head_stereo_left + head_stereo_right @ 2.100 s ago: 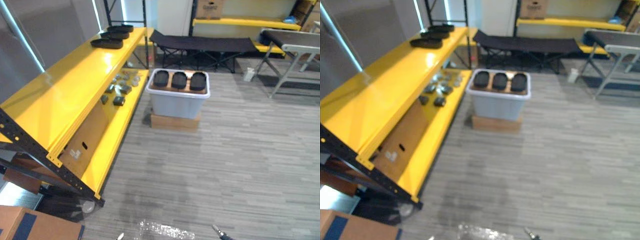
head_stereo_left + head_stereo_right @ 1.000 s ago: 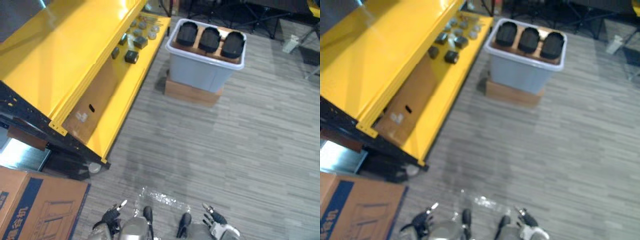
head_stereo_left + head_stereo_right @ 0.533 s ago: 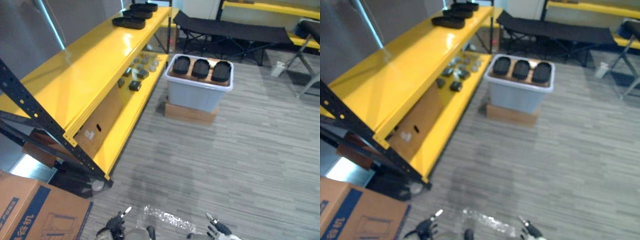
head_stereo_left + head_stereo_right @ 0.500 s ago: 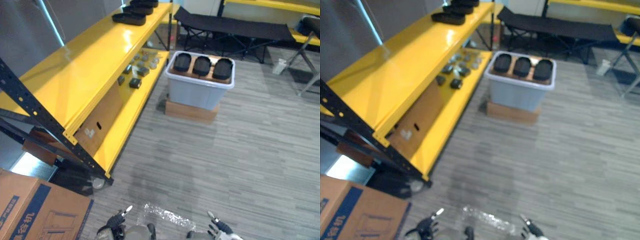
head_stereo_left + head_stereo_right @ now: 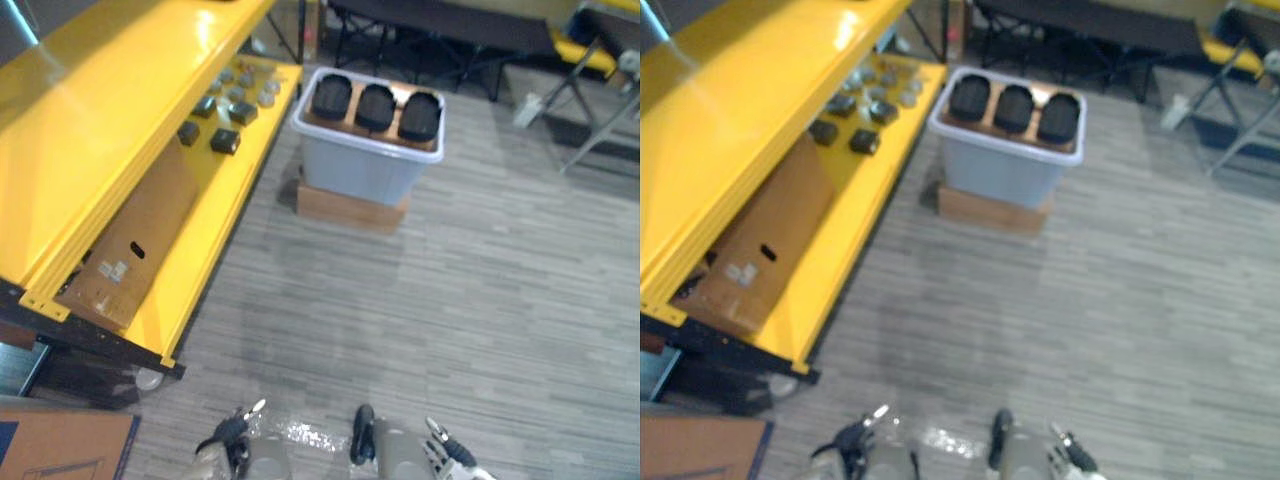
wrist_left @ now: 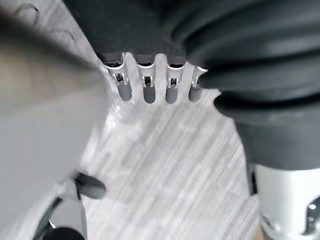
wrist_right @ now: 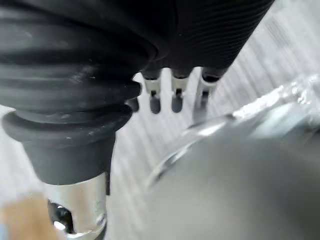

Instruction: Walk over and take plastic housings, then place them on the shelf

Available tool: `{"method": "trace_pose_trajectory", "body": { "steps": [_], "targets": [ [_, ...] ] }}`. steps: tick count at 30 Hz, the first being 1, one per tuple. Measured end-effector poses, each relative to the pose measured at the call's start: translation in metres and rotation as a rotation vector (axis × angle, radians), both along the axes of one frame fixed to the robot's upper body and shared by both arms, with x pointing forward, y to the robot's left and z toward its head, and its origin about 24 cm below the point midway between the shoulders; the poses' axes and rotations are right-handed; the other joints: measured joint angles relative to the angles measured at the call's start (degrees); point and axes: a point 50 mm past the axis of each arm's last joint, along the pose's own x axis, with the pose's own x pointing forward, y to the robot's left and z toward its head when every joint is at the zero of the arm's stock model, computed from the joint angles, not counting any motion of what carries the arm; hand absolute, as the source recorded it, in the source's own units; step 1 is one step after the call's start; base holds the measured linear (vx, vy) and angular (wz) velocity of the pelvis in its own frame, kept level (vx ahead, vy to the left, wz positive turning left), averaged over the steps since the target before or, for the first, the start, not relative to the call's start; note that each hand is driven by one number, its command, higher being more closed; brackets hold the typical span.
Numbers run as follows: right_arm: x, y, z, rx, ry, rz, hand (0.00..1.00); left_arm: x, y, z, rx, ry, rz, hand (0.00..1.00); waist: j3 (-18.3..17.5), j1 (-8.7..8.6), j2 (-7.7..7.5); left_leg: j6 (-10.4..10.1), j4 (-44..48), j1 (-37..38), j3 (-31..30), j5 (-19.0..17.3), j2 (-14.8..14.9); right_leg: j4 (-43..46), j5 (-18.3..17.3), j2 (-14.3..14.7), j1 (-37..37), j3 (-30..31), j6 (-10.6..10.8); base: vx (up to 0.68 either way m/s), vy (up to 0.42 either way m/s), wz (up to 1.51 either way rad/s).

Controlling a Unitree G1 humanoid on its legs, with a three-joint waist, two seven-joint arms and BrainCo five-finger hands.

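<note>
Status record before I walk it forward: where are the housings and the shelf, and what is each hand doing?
housings: three black plastic housings side by side in the top of the grey bin
bin support: brown box under the bin
shelf: yellow shelf to the robot's left of the bin; its lower deck holds small dark parts and a cardboard box
left hand: low, fingers straight, holding nothing
right hand: low, fingers straight, holding nothing
progress: no housing picked up; bin well ahead of both hands
</note>
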Motion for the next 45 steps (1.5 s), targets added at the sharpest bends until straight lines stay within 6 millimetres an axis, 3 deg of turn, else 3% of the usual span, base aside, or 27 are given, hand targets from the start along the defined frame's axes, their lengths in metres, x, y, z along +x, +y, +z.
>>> {"method": "trace_pose_trajectory", "body": {
  "steps": [1, 3, 4, 6, 9, 11, 12, 14, 15, 16, 17, 18, 19, 20, 21, 23, 25, 26, 28, 29, 32, 34, 36, 40, 43, 44, 45],
  "targets": [
    [-0.001, -0.001, 0.0, -0.005, 0.002, -0.001, 0.0, 0.001, 0.0, 0.001, -0.002, -0.006, 0.004, 0.0, -0.02, -0.35, 0.37, -0.54, 3.66, -1.51, -0.77, 1.55, 0.76, 0.58, -1.1, 0.01, 0.84, -0.57, -0.27, 0.35, -0.218, 0.39],
    [-0.002, -0.003, 0.0, -0.031, 0.011, 0.016, 0.0, 0.003, 0.002, 0.003, -0.003, -0.024, 0.02, 0.0, 0.13, -0.66, 0.94, -1.74, 13.1, -5.24, -0.94, 8.56, 3.28, -0.21, -2.7, 0.71, 4.05, -1.34, -0.94, 0.25, -0.125, 0.21],
    [0.004, -0.006, 0.002, -0.083, 0.006, 0.075, 0.0, 0.006, 0.004, 0.005, -0.031, -0.042, 0.067, 0.0, 0.57, -0.53, 1.4, -1.44, 18.91, -8.07, -0.77, 9.1, 5.17, -3.01, -2.95, 1.75, 7.72, -2.13, -1.36, 0.44, -0.137, 0.16],
    [0.014, -0.008, 0.005, -0.15, -0.013, 0.141, 0.0, 0.009, 0.01, 0.008, -0.064, -0.073, 0.122, 0.0, 0.73, -0.04, 1.44, -0.05, 20.26, -12.09, -0.74, 8.27, 3.94, -7.5, -3.24, 1.83, 12.99, -2.79, -1.64, 0.43, -0.071, 0.18],
    [0.065, -0.011, 0.024, -0.261, -0.152, 0.241, 0.0, 0.006, 0.026, 0.012, -0.054, -0.116, 0.16, 0.0, 2.05, 3.29, -0.42, 0.05, 6.31, -17.87, 3.91, 8.68, -2.16, -13.46, -4.78, -1.27, 20.57, -2.62, 0.17, 0.37, 0.071, -0.05],
    [0.104, -0.017, 0.048, -0.358, -0.275, 0.32, 0.0, -0.009, 0.033, 0.007, -0.024, -0.084, 0.125, 0.0, 2.72, 5.23, -0.04, -0.28, -9.77, -18.88, 7.43, 14.34, -4.65, -15.55, -6.71, -1.9, 25.65, -2.04, 2.86, 0.47, 0.141, -0.42],
    [0.127, -0.014, 0.062, -0.366, -0.351, 0.31, 0.0, -0.039, 0.036, -0.004, 0.003, 0.011, 0.107, 0.0, 2.73, 7.13, -0.37, 6.6, -13.01, -17.18, 8.24, 21.42, -5.0, -15.57, -8.64, -1.45, 28.08, 2.24, 2.5, 0.54, 0.189, -0.71],
    [0.143, -0.011, 0.073, -0.352, -0.419, 0.267, 0.0, -0.052, 0.04, -0.01, 0.019, 0.064, 0.094, 0.0, 2.73, 7.91, -2.99, 6.15, -10.78, -17.4, 8.62, 17.5, -5.55, -16.56, -5.9, -1.17, 28.3, 7.05, -1.68, 0.64, 0.216, -0.27],
    [0.148, -0.011, 0.078, -0.348, -0.441, 0.255, 0.0, -0.058, 0.047, -0.01, 0.032, 0.071, 0.102, 0.0, 2.55, 8.92, -4.88, 6.61, -8.88, -17.53, 8.5, 14.34, -5.72, -16.0, -3.08, -1.35, 27.97, 9.35, 0.05, 0.59, 0.209, 0.02],
    [0.148, -0.01, 0.077, -0.344, -0.438, 0.253, 0.0, -0.06, 0.048, -0.01, 0.037, 0.078, 0.101, 0.0, 2.12, 9.3, -5.87, 6.84, -7.87, -17.51, 8.47, 12.69, -6.02, -15.15, -2.26, -1.57, 27.89, 10.48, 1.11, 0.61, 0.217, 0.04],
    [0.144, -0.009, 0.072, -0.327, -0.415, 0.247, 0.0, -0.066, 0.055, -0.01, 0.06, 0.093, 0.096, 0.0, 1.12, 9.21, -7.61, 7.76, -6.27, -16.88, 8.64, 10.17, -6.69, -10.62, -0.47, -2.37, 27.02, 12.06, 4.22, 0.76, 0.196, 0.13],
    [0.136, -0.006, 0.062, -0.303, -0.364, 0.252, 0.0, -0.062, 0.056, -0.009, 0.076, 0.071, 0.082, 0.0, 1.19, 8.98, -7.56, 8.25, -6.02, -13.49, 8.08, 7.65, -6.75, 0.25, 3.04, -3.03, 24.01, 12.22, 12.96, 0.76, 0.166, 0.16],
    [0.132, -0.004, 0.057, -0.289, -0.334, 0.253, 0.0, -0.058, 0.055, -0.008, 0.08, 0.059, 0.066, 0.0, 1.37, 8.73, -7.28, 8.11, -6.62, -11.57, 7.41, 7.1, -6.87, 4.94, 2.17, -3.27, 22.46, 11.48, 13.28, 0.62, 0.106, 0.13],
    [0.126, -0.002, 0.051, -0.273, -0.304, 0.255, 0.0, -0.054, 0.053, -0.007, 0.081, 0.044, 0.053, 0.0, 1.69, 8.27, -6.77, 8.01, -7.58, -9.25, 6.56, 6.81, -6.96, 8.81, 0.85, -3.17, 21.16, 10.85, 12.7, 0.44, 0.027, 0.21],
    [0.108, 0.003, 0.037, -0.236, -0.228, 0.256, 0.0, -0.042, 0.048, -0.004, 0.084, -0.003, 0.023, 0.0, 2.22, 7.61, -5.15, 7.91, -11.92, -2.76, 4.43, 6.83, -6.81, 11.98, -2.09, -2.39, 18.24, 7.41, 8.0, 0.42, 0.007, 0.22],
    [0.088, 0.004, 0.027, -0.208, -0.171, 0.255, 0.0, -0.026, 0.044, 0.002, 0.083, -0.061, 0.004, 0.0, 2.0, 7.43, -3.25, 7.18, -15.56, 1.8, 3.62, 7.27, -5.25, 8.05, -4.36, -0.5, 14.05, 4.09, 3.7, 0.47, -0.048, 0.2],
    [0.065, 0.004, 0.016, -0.189, -0.093, 0.243, 0.0, -0.003, 0.041, 0.012, 0.076, -0.141, 0.017, 0.0, 1.74, 6.68, -2.29, 6.47, -17.77, 5.04, 2.09, 7.19, -3.7, -3.16, -3.39, 0.02, 6.36, 1.17, 2.6, 0.47, -0.14, 0.35],
    [0.06, 0.004, 0.014, -0.182, -0.084, 0.229, 0.0, 0.001, 0.041, 0.013, 0.077, -0.153, 0.02, 0.0, 1.66, 6.09, -2.29, 5.33, -17.52, 5.4, 1.98, 6.84, -3.32, -6.32, -1.36, -0.43, 4.71, 0.41, 2.29, 0.43, -0.198, 0.49],
    [0.035, 0.012, 0.004, -0.14, -0.018, 0.183, 0.0, 0.002, 0.045, 0.015, 0.081, -0.159, 0.052, 0.0, 0.63, 5.61, -4.28, 0.51, -15.8, 7.65, 1.32, 3.39, -3.51, -17.92, 16.35, -2.37, 0.94, -0.52, -0.93, 0.48, -0.272, 0.38],
    [0.031, 0.009, 0.004, -0.145, -0.012, 0.15, 0.0, -0.004, 0.046, 0.011, 0.066, -0.122, 0.101, 0.0, 0.36, 5.09, -3.74, -1.18, -12.56, 8.18, -0.49, 0.77, -2.31, -15.13, 19.73, -2.02, 0.31, -0.51, 0.04, 0.41, -0.26, 0.09],
    [0.032, -0.001, 0.005, -0.188, 0.024, 0.111, 0.0, -0.012, 0.015, 0.0, -0.028, -0.057, 0.102, 0.0, -2.71, 4.43, 0.47, -1.3, -10.69, 8.17, -2.69, 0.82, 2.61, -18.13, 18.57, 3.37, 2.76, -1.43, -0.82, 0.32, -0.155, -0.15],
    [0.03, -0.006, 0.006, -0.208, 0.059, 0.055, 0.0, -0.003, -0.001, 0.001, -0.053, -0.055, 0.038, 0.0, -2.96, 4.28, 0.91, -2.52, -12.47, 8.89, -2.28, 1.78, 3.04, -18.99, 18.31, 4.0, 2.86, -1.59, -0.74, 0.25, -0.071, -0.06],
    [0.016, 0.0, 0.0, -0.179, 0.143, -0.007, 0.0, -0.002, -0.003, 0.0, -0.048, -0.041, -0.009, 0.0, -3.34, 2.93, -0.33, -4.74, -13.83, 10.51, -1.47, 3.27, 3.14, -17.98, 16.07, 3.78, 3.4, -1.35, -0.27, 0.16, -0.035, -0.06],
    [-0.001, 0.003, -0.005, -0.165, 0.236, -0.087, 0.0, -0.005, 0.001, -0.002, -0.008, -0.018, -0.087, 0.0, -4.0, 1.44, -2.25, -6.52, -13.32, 10.55, -0.08, 6.4, 2.28, -14.97, 13.16, 3.19, 2.19, -0.46, -0.6, 0.08, -0.088, -0.11],
    [-0.014, 0.002, -0.009, -0.148, 0.281, -0.125, 0.0, 0.01, -0.013, 0.004, 0.006, -0.062, -0.204, 0.0, -4.01, 0.99, -2.87, -5.13, -4.31, 3.98, 0.87, 12.8, 3.06, -17.97, 13.18, 4.12, 1.8, 1.06, -1.43, 0.06, -0.103, -0.25],
    [-0.016, -0.001, -0.008, -0.146, 0.284, -0.151, 0.0, 0.018, -0.018, 0.007, 0.015, -0.093, -0.248, 0.0, -2.98, 0.6, -2.72, -5.09, 0.89, 1.68, 0.83, 17.06, 3.5, -20.39, 13.89, 4.21, 3.32, 2.13, -1.97, 0.09, -0.082, -0.37],
    [-0.018, -0.005, -0.008, -0.148, 0.287, -0.193, 0.0, 0.026, -0.027, 0.011, 0.017, -0.13, -0.289, 0.0, -1.31, -0.44, -2.02, -5.19, 0.64, 1.84, 1.04, 13.59, 3.66, -22.45, 14.32, 4.21, 5.35, 2.35, -2.11, 0.09, -0.063, -0.27]
  ]
}}
